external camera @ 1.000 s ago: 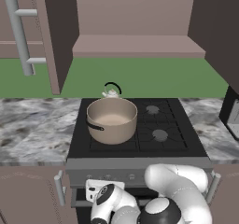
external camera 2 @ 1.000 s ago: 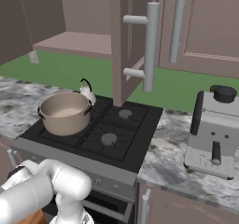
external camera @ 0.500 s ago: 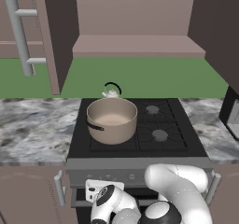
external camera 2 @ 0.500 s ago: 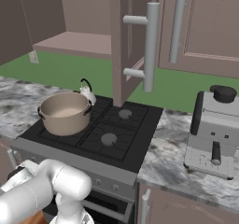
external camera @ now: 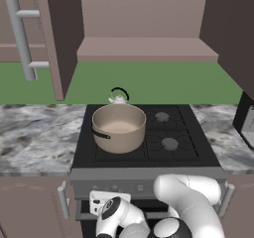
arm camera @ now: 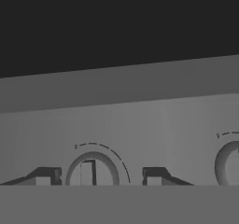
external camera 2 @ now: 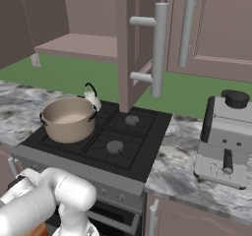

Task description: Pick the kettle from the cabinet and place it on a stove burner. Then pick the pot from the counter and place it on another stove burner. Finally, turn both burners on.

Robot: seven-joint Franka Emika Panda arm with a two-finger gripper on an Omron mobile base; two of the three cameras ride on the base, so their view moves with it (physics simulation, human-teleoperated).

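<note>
Left base view, wide tan-beige pot (external camera: pixel 119 127), dark loop handles, pale inside

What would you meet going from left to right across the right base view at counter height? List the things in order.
Pot → kettle → bare right-hand burners → stretch of marbled counter → coffee machine.

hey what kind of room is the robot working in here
A kitchen, rendered rather than real. A black four-burner cooktop sits in a marbled stone counter, with a pot and small kettle on it. An open wall cabinet hangs above, and a coffee machine stands on the counter.
</note>
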